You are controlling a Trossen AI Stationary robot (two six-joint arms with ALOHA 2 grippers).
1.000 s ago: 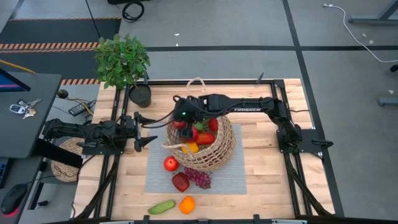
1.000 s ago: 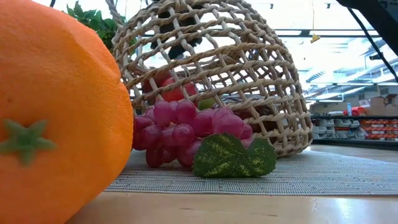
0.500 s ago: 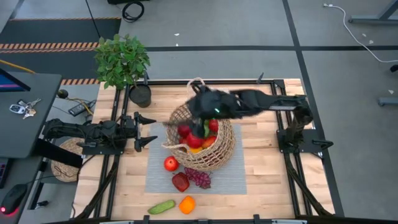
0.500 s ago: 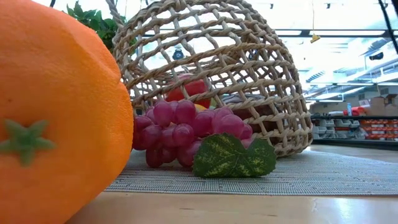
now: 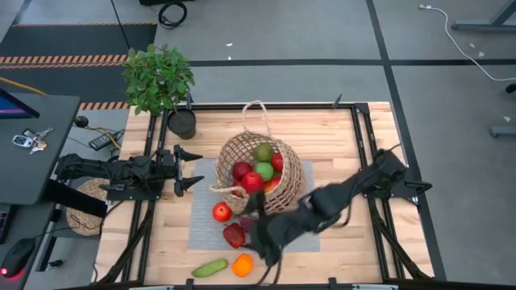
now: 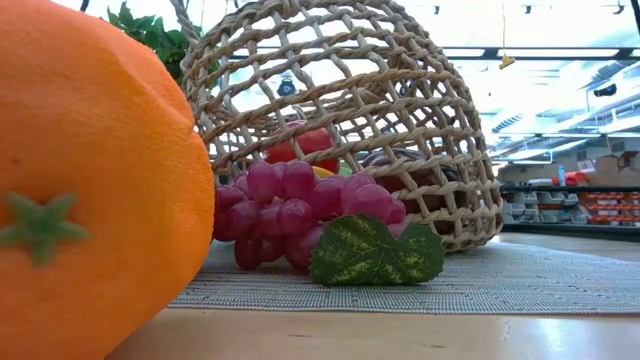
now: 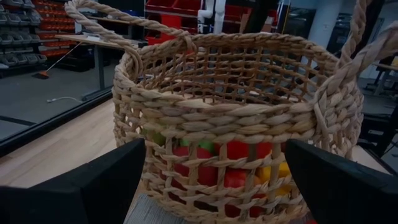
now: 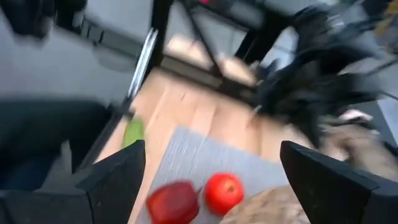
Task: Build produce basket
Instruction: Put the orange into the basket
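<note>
The wicker basket (image 5: pixel 260 176) stands on the grey mat (image 5: pixel 302 238) with red and green produce (image 5: pixel 260 165) inside. On the mat in front of it lie a red apple (image 5: pixel 222 212) and a dark red pepper (image 5: pixel 234 235). The grapes (image 6: pixel 300 210) lie against the basket's foot. A cucumber (image 5: pixel 210 267) and an orange (image 5: pixel 242 264) lie on the wood near the front edge. My right gripper (image 5: pixel 262 246) (image 8: pixel 211 149) hovers open above this loose produce, holding nothing. My left gripper (image 5: pixel 193 169) (image 7: pixel 214 146) waits open and level, left of the basket.
A potted plant (image 5: pixel 159 79) in a black pot (image 5: pixel 182 123) stands at the table's far left corner. The table's dark frame rails (image 5: pixel 367 145) run along its edges. Bare wood (image 5: pixel 339 137) lies to the right of the basket.
My right gripper has come up out of the basket and swung fast toward the table's near edge, turning as it went. It now hangs over the loose produce on the mat. The basket and the produce on the mat have stayed where they were.
</note>
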